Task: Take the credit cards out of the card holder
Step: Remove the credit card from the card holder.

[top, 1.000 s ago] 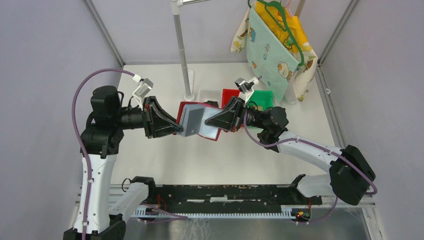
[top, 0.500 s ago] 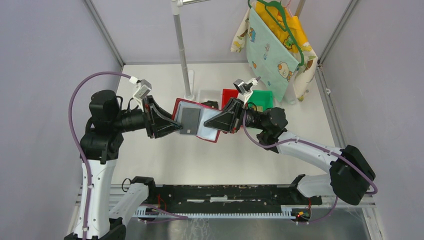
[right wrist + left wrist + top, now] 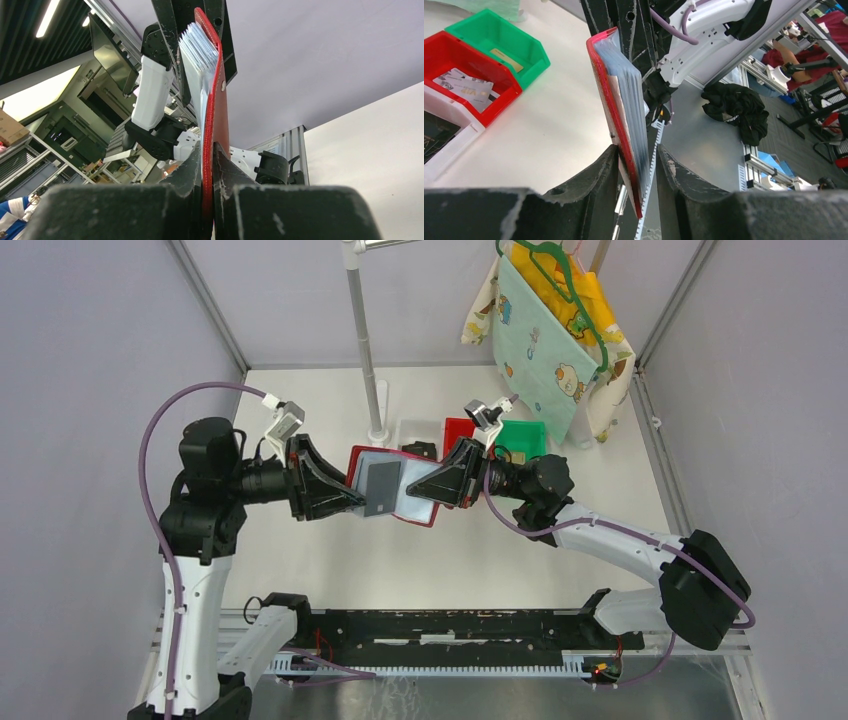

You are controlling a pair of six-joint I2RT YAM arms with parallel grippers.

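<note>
Compared with a second ago, the dark red wallet-like card holder with clear greyish plastic sleeves (image 3: 410, 498) has stayed in about the same place. The pale grey leaf that covered its left half is now replaced by a darker grey rectangle lying against the open sleeves. Over the last half second only a small shift is seen. From this it is judged that the leaves are being paged through and that no card has yet been drawn out here.

The holder is held in the air above the white table (image 3: 400, 570), spread between the two arms. The right pincer (image 3: 418, 483) is clamped on the red cover, with no gap visible in its wrist view (image 3: 207, 147). The left pincer (image 3: 352, 502) stands narrow around the opposite edge. In its wrist view the cover touches one finger (image 3: 610, 167) while a thin slit of light shows beside the other, so a firm grip cannot be confirmed.

A thin tan credit card (image 3: 616, 105) is seen edge-on just inside the red cover, above the left fingertips and not between them. Beyond, a red plastic bin (image 3: 504, 97) and a green plastic bin (image 3: 531, 60) stand on the table.
</note>
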